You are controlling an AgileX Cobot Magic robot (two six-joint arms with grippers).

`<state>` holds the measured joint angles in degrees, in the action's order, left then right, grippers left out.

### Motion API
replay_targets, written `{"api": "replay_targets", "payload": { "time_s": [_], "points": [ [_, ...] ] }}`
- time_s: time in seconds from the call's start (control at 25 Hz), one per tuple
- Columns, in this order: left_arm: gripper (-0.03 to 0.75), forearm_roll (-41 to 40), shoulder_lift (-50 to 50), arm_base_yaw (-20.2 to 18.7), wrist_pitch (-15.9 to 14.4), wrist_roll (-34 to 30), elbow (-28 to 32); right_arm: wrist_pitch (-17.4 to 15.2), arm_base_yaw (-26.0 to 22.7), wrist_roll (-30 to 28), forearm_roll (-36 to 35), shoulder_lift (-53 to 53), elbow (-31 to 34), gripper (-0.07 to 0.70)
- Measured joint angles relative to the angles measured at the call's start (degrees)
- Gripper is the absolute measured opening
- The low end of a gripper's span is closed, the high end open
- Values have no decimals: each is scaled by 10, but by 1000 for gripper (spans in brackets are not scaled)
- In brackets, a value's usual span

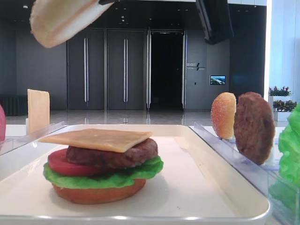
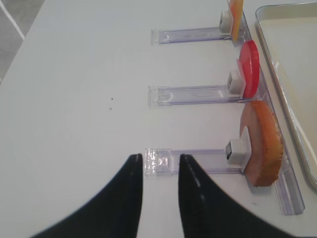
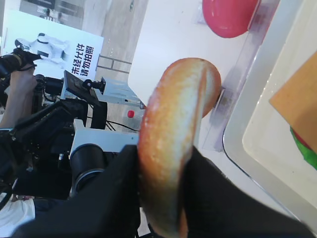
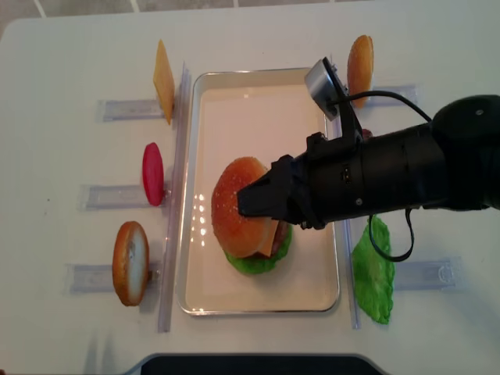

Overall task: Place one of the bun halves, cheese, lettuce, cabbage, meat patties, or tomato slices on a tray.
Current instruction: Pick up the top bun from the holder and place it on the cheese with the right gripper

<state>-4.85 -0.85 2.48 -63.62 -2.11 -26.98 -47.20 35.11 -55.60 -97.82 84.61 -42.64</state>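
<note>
My right gripper (image 3: 163, 171) is shut on a domed golden bun half (image 3: 178, 129), held on edge. Seen from above, the bun half (image 4: 238, 205) hangs over a stack on the white tray (image 4: 258, 74). The stack is cheese (image 1: 98, 138), a meat patty (image 1: 117, 154), a tomato slice (image 1: 58, 164), lettuce (image 1: 103, 179) and a flat bun base (image 1: 98, 193). My left gripper (image 2: 160, 161) hovers open over the white table, holding nothing, at the end of a clear rack (image 2: 198, 161). No cabbage is in view.
The left racks hold a cheese slice (image 4: 163, 78), a tomato slice (image 4: 152, 173) and an orange bun (image 4: 130, 262). The right racks hold a seeded bun (image 1: 223, 115), a patty (image 1: 254, 126) and a lettuce leaf (image 4: 373, 269). My right arm (image 4: 406, 172) spans the tray's right side.
</note>
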Motion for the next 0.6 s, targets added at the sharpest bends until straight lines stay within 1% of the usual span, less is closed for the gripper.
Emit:
{"api": "replay_targets", "payload": {
  "time_s": [0.04, 0.16, 0.36, 0.6],
  "points": [
    [193, 0, 0, 0, 0, 0, 0, -2, -2, -16, -13, 0, 9, 230],
    [193, 0, 0, 0, 0, 0, 0, -3, -2, -38, -33, 8, 24, 230],
    [193, 0, 0, 0, 0, 0, 0, 15, -2, -49, -39, 36, 27, 230],
    [193, 0, 0, 0, 0, 0, 0, 17, -2, -53, -41, 72, 27, 230]
  ]
}}
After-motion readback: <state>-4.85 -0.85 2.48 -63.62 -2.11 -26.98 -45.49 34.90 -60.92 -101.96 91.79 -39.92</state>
